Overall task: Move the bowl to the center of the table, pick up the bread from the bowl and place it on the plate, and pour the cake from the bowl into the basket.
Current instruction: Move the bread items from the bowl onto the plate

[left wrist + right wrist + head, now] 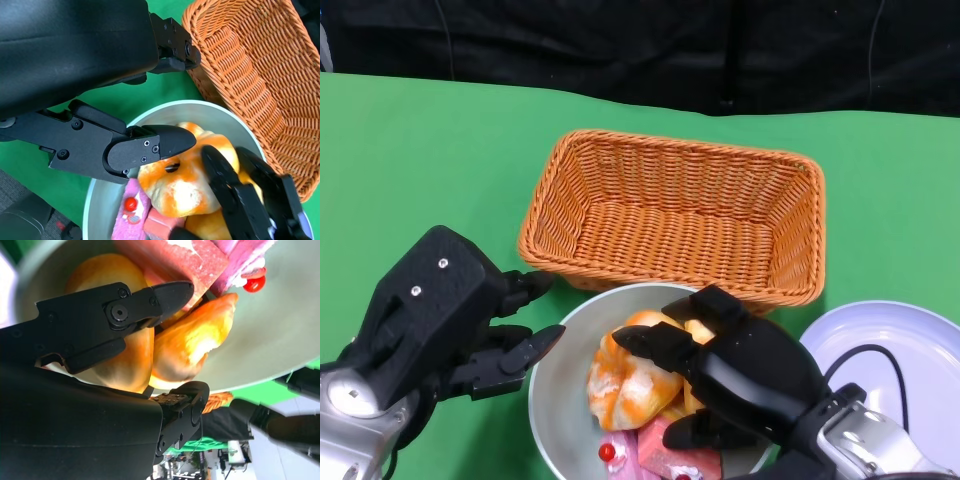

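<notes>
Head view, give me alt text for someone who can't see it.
The right hand reaches into a pale bowl onto golden bread, with pink cake beside it. The left hand is open at the bowl's rim; an empty wicker basket sits behind, a white plate to the right.

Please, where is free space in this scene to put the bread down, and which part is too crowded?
The plate, right of the bowl, shows bare surface. The basket is empty inside. Green table lies bare left of the basket. It is crowded at the bowl: the right hand is on the bread, with the left hand at its rim.
</notes>
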Motion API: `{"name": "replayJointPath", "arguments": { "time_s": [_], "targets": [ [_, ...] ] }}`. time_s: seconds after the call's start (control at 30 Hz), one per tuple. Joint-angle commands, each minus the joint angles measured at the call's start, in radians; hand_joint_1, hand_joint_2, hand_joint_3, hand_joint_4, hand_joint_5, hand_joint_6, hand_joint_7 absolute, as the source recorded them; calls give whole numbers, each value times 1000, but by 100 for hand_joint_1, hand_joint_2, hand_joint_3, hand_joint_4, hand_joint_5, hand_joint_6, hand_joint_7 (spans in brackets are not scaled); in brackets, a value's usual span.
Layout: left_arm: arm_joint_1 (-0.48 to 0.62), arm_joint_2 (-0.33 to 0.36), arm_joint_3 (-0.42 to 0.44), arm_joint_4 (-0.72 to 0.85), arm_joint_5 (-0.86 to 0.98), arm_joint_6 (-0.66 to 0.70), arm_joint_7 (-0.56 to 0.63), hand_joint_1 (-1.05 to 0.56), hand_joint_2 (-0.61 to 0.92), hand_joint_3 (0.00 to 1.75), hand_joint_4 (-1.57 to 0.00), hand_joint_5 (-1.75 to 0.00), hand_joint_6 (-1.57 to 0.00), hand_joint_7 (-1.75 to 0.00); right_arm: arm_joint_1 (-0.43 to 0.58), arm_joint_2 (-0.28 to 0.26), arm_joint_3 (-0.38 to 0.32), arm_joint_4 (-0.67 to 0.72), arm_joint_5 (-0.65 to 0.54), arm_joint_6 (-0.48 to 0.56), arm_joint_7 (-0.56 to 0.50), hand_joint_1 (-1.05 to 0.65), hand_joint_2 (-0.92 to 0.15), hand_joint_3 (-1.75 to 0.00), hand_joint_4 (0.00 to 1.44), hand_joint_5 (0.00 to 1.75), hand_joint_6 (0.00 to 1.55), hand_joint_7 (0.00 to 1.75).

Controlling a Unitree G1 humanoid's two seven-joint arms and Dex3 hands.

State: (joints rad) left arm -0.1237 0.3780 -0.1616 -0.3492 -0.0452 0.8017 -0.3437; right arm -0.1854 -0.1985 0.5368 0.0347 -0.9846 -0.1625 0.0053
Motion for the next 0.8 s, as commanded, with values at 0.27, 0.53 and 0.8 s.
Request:
{"name": "replayJointPath", "arguments": {
  "time_s": [0.27, 0.53, 0.8],
  "targets": [
    [5, -6, 4, -23, 8, 7, 8, -55, 92, 61, -4, -41, -18, -1, -4, 3, 8, 187, 80, -145, -302, -21, -55, -102, 100, 167, 89, 135],
    [4, -3, 8, -11, 7, -3, 2, -56, 92, 60, -4, -41, -18, -1, -17, 15, 3, 223, 87, -279, -525, -20, -39, -130, 102, 175, 80, 174],
    [4, -4, 9, -2, 7, -11, 1, -56, 92, 59, -4, -41, -19, -1, -22, 20, -16, 191, 93, -337, -608, -16, -28, -143, 105, 175, 82, 175]
  ]
}}
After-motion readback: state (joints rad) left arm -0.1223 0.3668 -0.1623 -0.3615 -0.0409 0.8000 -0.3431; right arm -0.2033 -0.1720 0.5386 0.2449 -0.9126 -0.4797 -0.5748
